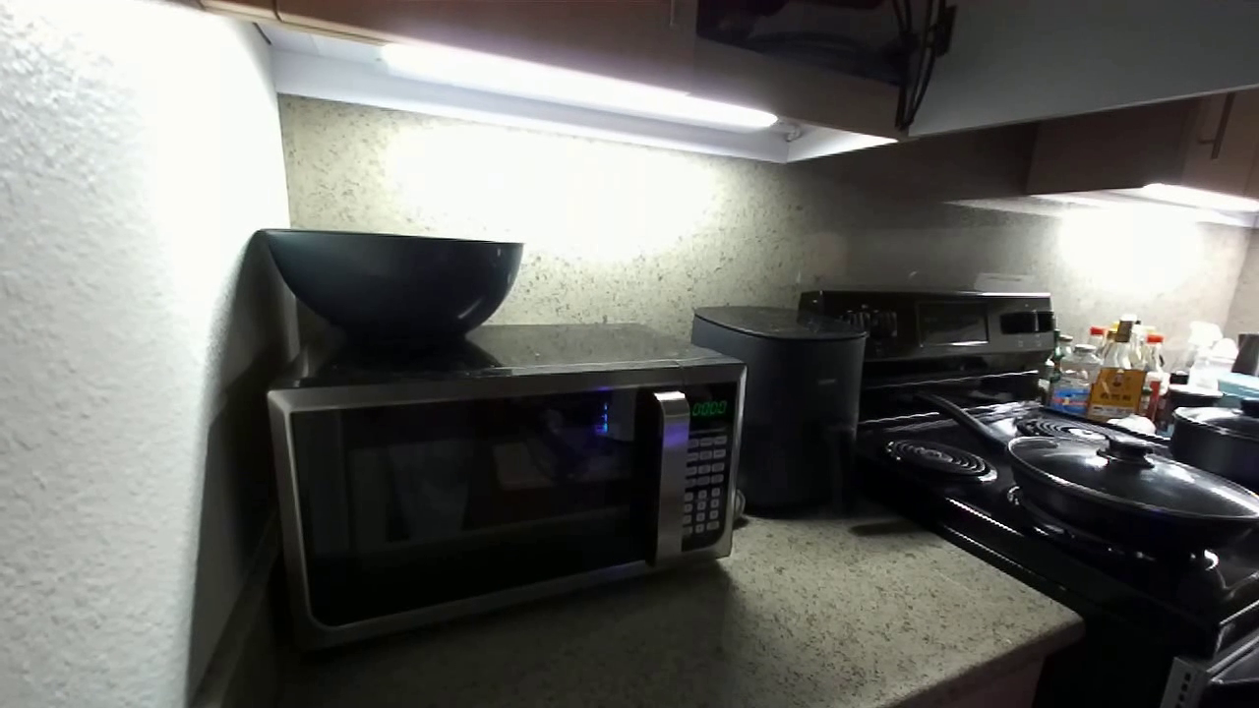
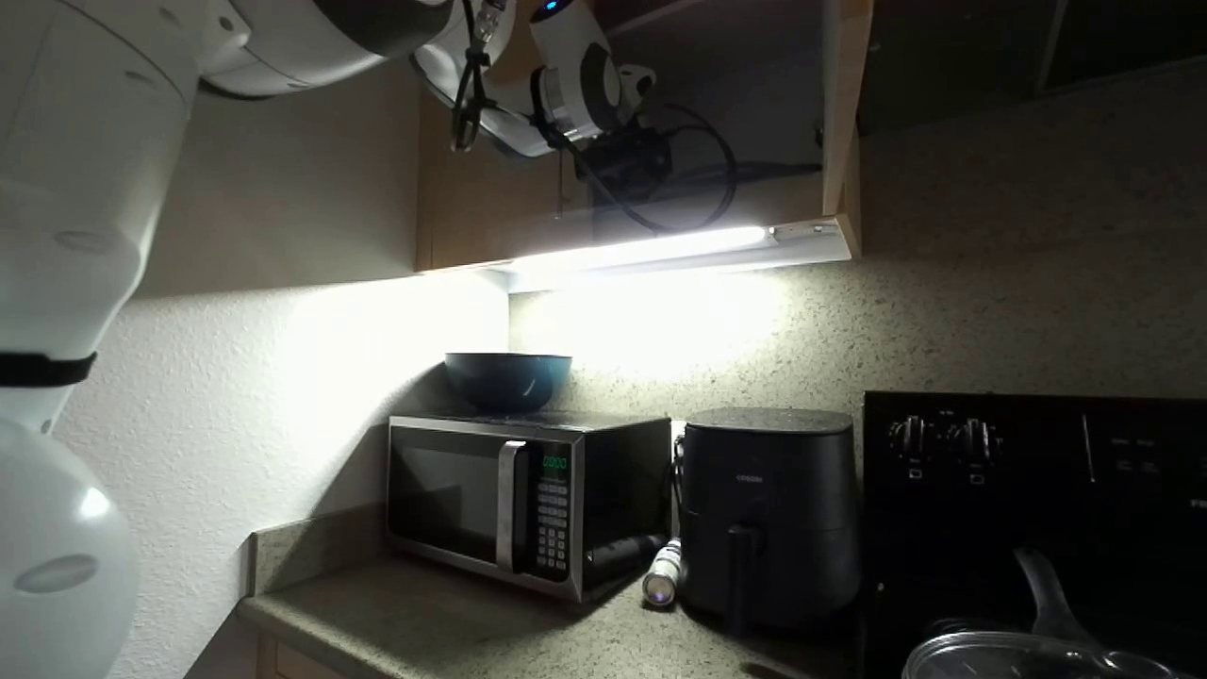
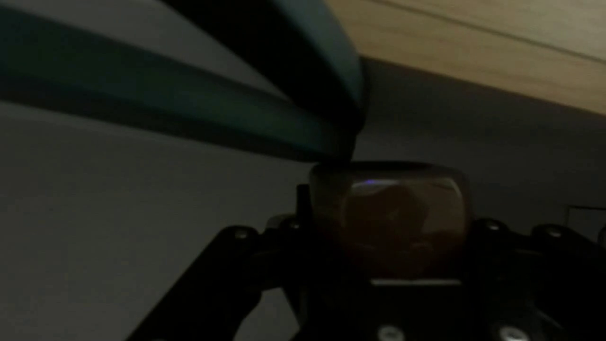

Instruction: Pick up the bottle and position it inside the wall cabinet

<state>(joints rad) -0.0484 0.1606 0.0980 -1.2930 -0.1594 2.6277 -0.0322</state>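
The wall cabinet [image 1: 551, 44] is open above the counter in both exterior views [image 2: 500, 207], with a dark interior and a light strip beneath. My gripper [image 2: 630, 162] is inside the cabinet opening, dark and partly lost in shadow. In the wrist view my gripper [image 3: 386, 225] is shut on the bottle [image 3: 402, 213], which shows as a glossy reddish-brown face between the two fingers. The rest of the bottle is hidden. A dark curved rim lies close beyond it, and I cannot tell whether they touch.
Dark green curved ware [image 3: 189, 99] and a light wood edge [image 3: 473, 57] lie inside the cabinet. Below stand the microwave [image 2: 453, 500] with a dark bowl [image 2: 509, 382], the air fryer [image 2: 768, 519] and a pale cylinder [image 2: 663, 573]. A stove with a lidded pan [image 1: 1131, 482] is beyond.
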